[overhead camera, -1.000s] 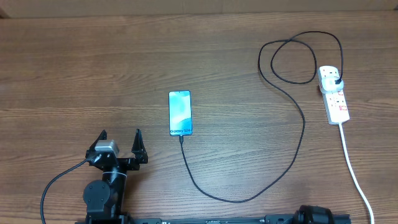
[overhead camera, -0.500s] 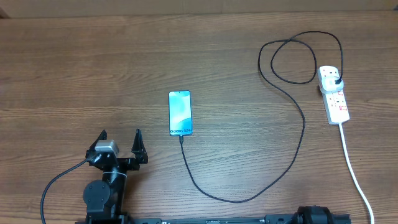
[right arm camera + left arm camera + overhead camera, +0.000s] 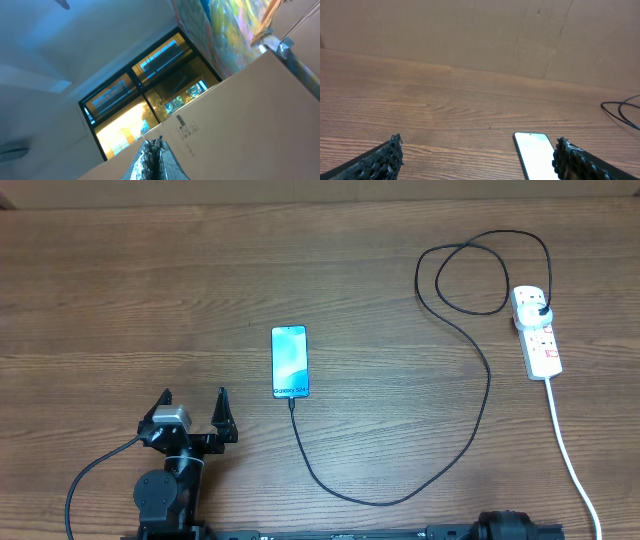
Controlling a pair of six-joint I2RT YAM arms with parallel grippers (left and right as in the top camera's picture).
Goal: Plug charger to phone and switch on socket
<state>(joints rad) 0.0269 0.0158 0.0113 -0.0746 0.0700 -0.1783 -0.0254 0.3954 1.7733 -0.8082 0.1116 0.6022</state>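
Note:
The phone (image 3: 290, 361) lies face up mid-table, its screen lit; it also shows in the left wrist view (image 3: 536, 155). The charger, a thin black cable (image 3: 470, 435), runs from the phone's bottom edge, where its tip sits, in a wide loop to a white plug (image 3: 541, 308) seated in the white socket strip (image 3: 538, 332) at the right. A stretch of cable also shows in the left wrist view (image 3: 621, 109). My left gripper (image 3: 194, 400) is open and empty, near the front edge, left of the phone. My right gripper (image 3: 156, 150) is shut on nothing and points up, away from the table.
The strip's thick white cord (image 3: 572, 455) runs down to the front right edge. A cardboard wall (image 3: 480, 35) stands along the table's far side. The right arm's base (image 3: 510, 527) sits at the bottom edge.

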